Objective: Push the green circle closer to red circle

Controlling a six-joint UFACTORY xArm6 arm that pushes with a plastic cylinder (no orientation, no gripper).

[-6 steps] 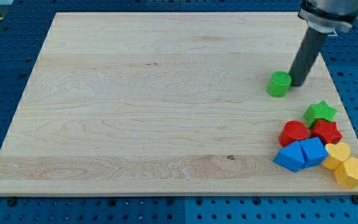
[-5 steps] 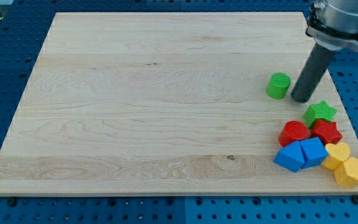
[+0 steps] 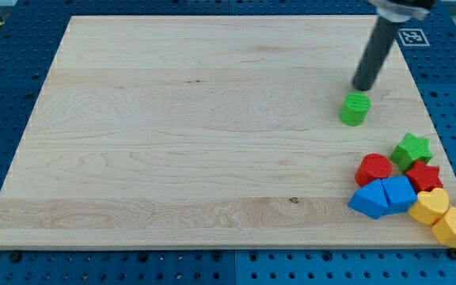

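The green circle [image 3: 355,108] is a short cylinder on the wooden board [image 3: 172,134], at the view's right. The red circle [image 3: 374,169] lies below it, at the left side of a cluster of blocks near the view's bottom right. A clear gap separates the two. My tip [image 3: 362,88] is just above the green circle toward the view's top, very close to its upper edge. The dark rod slants up to the view's top right.
Beside the red circle sit a green star [image 3: 411,149], a red star [image 3: 423,177], two blue blocks [image 3: 385,195] and two yellow blocks [image 3: 443,215] at the board's bottom right corner. Blue perforated table surrounds the board.
My tip moved from the right of the green circle, down toward the green star, then up to above the circle. The stars and yellow blocks shifted slightly down and right. The green circle stayed.
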